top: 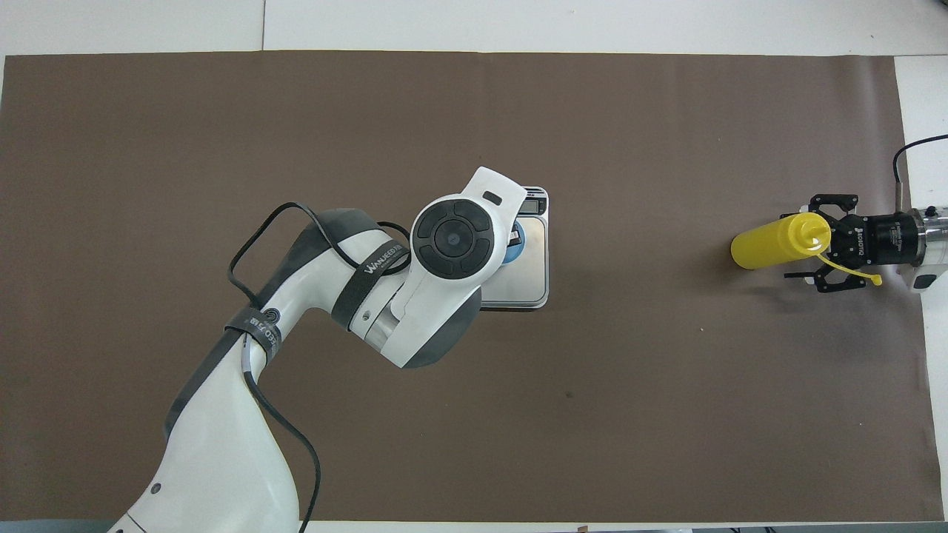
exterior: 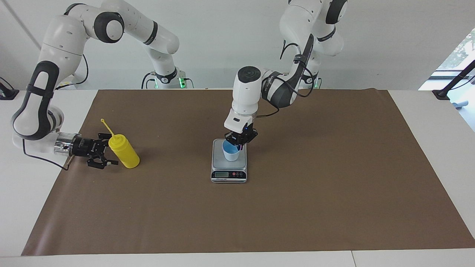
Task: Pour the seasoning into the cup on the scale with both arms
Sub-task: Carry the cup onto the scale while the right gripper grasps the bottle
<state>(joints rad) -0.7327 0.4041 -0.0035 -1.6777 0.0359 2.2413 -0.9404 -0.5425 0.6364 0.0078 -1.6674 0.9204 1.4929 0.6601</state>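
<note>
The light blue cup (exterior: 231, 151) stands on the silver scale (exterior: 219, 157) at the middle of the brown mat. My left gripper (exterior: 237, 144) points down and is closed on the cup's rim on the side nearer to the robots. In the overhead view my left hand covers most of the cup (top: 516, 241) and part of the scale (top: 529, 277). The yellow seasoning bottle (exterior: 124, 152) stands upright toward the right arm's end of the table, its cap strap sticking up. My right gripper (exterior: 107, 150) lies level and open, its fingers on either side of the bottle (top: 770, 243).
The brown mat (exterior: 297, 207) covers most of the white table. A black clamp stand (exterior: 451, 87) is at the table's edge beside the left arm's end.
</note>
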